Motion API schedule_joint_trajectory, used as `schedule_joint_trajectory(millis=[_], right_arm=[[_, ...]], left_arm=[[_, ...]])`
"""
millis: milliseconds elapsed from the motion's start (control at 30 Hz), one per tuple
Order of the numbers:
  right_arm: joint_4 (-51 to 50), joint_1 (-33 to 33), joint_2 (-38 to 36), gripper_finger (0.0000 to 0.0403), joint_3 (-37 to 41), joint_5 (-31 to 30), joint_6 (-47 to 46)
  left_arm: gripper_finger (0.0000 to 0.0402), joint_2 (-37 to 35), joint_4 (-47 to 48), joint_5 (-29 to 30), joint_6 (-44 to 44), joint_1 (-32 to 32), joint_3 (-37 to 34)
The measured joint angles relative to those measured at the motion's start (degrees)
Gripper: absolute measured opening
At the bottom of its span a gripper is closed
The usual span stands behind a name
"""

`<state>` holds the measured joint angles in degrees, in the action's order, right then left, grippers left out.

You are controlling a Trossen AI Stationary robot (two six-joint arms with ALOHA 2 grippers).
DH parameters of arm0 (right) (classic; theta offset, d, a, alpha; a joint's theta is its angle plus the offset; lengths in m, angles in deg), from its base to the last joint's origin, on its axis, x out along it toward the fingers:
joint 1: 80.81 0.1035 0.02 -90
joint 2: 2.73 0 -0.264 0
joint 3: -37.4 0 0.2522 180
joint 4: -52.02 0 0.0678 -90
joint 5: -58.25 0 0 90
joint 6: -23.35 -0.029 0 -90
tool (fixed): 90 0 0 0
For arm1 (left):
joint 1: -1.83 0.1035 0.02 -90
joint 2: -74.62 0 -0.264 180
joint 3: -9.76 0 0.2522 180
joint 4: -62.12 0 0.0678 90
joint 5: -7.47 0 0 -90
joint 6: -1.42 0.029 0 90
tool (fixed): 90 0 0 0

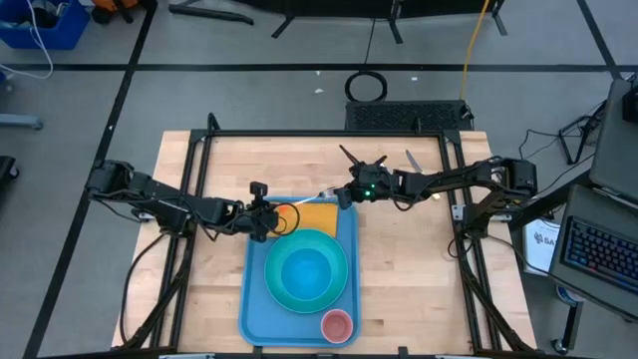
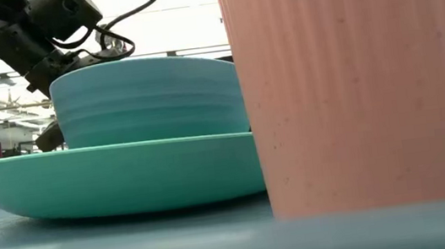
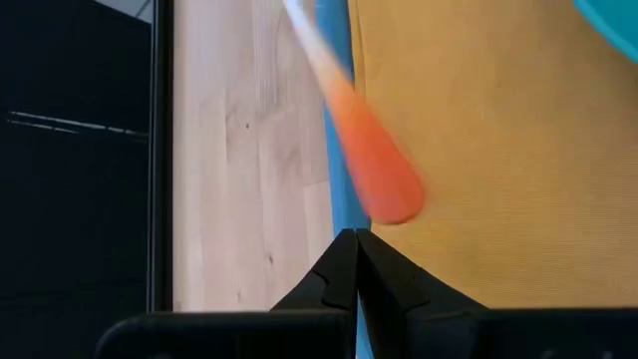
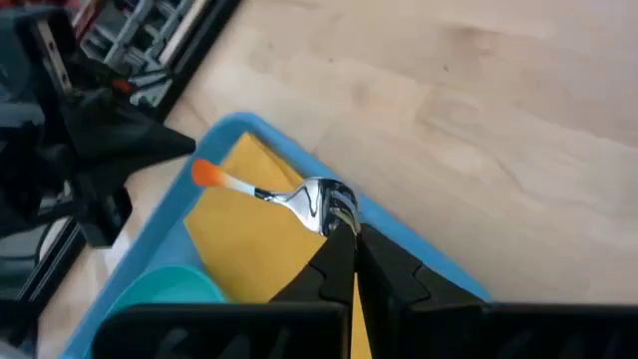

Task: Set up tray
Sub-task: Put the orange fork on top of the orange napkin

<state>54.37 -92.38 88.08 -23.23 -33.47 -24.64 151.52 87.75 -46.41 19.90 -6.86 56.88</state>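
The light-blue tray [image 1: 249,299] lies near the table's near edge. It carries an orange-yellow napkin [image 1: 317,215] at its far end, a turquoise plate [image 1: 273,277] with a blue bowl [image 1: 304,267] on it, and a pink cup [image 1: 337,324]. My right gripper [image 1: 346,193] is above the tray's far right corner, shut on a spoon [image 4: 299,197] that has a metal head and an orange-tipped handle. My left gripper [image 1: 271,219] is shut at the tray's far left corner, just short of the handle's orange tip [image 3: 384,184]. My right gripper pinches the spoon's metal head [image 4: 334,207] between its two fingertips. The fingers come from the table's right, slanting down. The handle runs on ahead of them toward the table's left, and its orange tip [image 4: 204,175] is over the napkin's [image 4: 249,234] far left corner.
Bare wood lies left, right and beyond the tray. A knife rests on the table's far right part. The black table frame [image 1: 299,134] runs along the edges. In the low view the cup [image 2: 362,82] stands very close, hiding the right half.
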Motion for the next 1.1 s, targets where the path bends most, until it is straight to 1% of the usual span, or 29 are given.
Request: schedule_joint_trajectory(millis=[133, 300, 533, 767, 1000, 1100], right_arm=[[-0.06, 0.04, 0.00, 0.0000, 0.00, 0.14, -0.19], [-0.06, 0.02, 0.00, 0.0000, 0.00, 0.03, -0.37], [0.39, 0.04, 0.00, 0.0000, 0.00, 0.32, -0.37], [0.32, 0.81, 0.00, 0.0000, 0.00, 0.26, -0.37], [0.36, 0.83, 0.00, 0.0001, 0.00, 0.25, 0.30], [0.36, 0.87, 0.00, 0.0008, 0.00, 0.27, 0.06]], left_arm=[[0.0018, 0.00, -0.06, -0.02, -0.27, 0.00, 0.00], [0.0003, 0.00, -0.14, -0.09, -1.30, 0.00, 0.00], [0.0022, 0.00, -0.18, -0.11, -2.02, 0.00, 0.00], [0.0004, 0.00, -0.18, -0.15, -2.54, 0.00, 0.00], [0.0030, -0.01, -0.36, -0.18, -3.68, 0.00, 0.00], [0.0036, 0.00, -0.36, -0.22, -4.16, 0.00, 0.00]])
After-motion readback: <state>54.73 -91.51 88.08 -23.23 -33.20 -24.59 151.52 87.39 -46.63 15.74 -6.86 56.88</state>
